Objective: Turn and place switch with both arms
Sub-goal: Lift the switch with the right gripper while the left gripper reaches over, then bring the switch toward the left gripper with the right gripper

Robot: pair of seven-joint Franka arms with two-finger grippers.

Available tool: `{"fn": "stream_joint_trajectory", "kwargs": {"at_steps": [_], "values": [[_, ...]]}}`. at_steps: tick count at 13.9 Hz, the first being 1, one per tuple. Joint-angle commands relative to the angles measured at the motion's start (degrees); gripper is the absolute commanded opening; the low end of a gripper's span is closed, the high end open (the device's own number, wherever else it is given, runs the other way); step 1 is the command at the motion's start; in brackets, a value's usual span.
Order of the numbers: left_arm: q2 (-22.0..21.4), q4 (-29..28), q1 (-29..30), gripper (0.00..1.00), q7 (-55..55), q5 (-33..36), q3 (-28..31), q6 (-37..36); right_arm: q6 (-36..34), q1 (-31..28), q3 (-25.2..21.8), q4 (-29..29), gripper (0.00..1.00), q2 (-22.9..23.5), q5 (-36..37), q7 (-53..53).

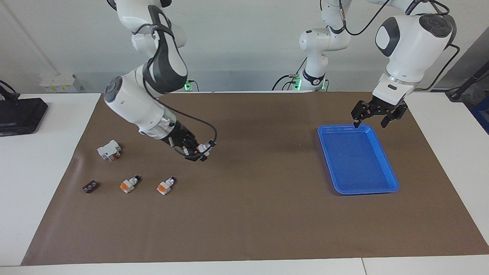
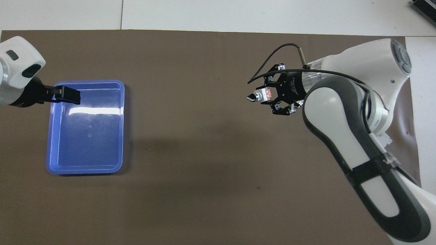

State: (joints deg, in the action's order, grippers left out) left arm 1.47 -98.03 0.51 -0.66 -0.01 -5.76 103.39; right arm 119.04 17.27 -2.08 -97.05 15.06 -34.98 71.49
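My right gripper (image 1: 197, 151) is shut on a switch (image 1: 205, 146), a small white block with an orange face and a dark tip. It holds the switch in the air over the brown mat, toward the right arm's end. In the overhead view the right gripper (image 2: 272, 97) holds the switch (image 2: 261, 96) with its dark tip pointing toward the tray. Two more switches (image 1: 130, 184) (image 1: 165, 185) lie on the mat, farther from the robots. My left gripper (image 1: 370, 123) is open and empty over the blue tray's (image 1: 355, 160) end farthest from the robots; it also shows in the overhead view (image 2: 69, 96).
A larger white block with a red mark (image 1: 109, 149) and a small flat dark-brown piece (image 1: 90, 186) lie at the right arm's end of the mat. The blue tray (image 2: 88, 136) has nothing in it. A black device (image 1: 19, 114) sits on the white table.
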Motion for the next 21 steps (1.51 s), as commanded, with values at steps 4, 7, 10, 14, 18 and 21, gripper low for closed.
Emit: {"fn": "stream_joint_trajectory", "kwargs": {"at_steps": [4, 7, 10, 14, 18, 21], "values": [[-2.08, -1.64, -0.33, 1.00, -0.04, -0.78, -0.21, 0.41, 2.68, 5.48, 1.02, 3.35, 0.00, 0.85, -3.78, 13.47], [-2.87, -2.34, -2.17, 1.00, -0.04, -0.86, -1.00, 0.14, 4.87, 8.64, 1.37, 5.55, 0.00, 1.38, -3.60, 20.68], [-2.88, -2.34, -6.38, 1.00, -9.92, -3.74, -1.53, 0.58, 11.89, 10.67, 1.37, 6.61, 0.00, 3.39, -3.78, 24.75], [-2.79, -2.34, -6.48, 1.00, -16.74, -17.10, -1.62, 1.46, 15.87, 14.54, 2.61, 15.13, 0.00, 10.61, -2.03, 29.40], [-3.40, -4.87, -4.38, 0.99, -16.66, -27.82, -1.53, 4.26, 15.96, 16.65, 2.69, 16.10, 0.00, 10.70, -0.62, 30.91], [-3.93, -6.64, -4.29, 0.90, -15.87, -33.03, -1.62, 8.66, 15.34, 17.09, 2.69, 15.75, 0.00, 10.52, 0.00, 30.47]]}}
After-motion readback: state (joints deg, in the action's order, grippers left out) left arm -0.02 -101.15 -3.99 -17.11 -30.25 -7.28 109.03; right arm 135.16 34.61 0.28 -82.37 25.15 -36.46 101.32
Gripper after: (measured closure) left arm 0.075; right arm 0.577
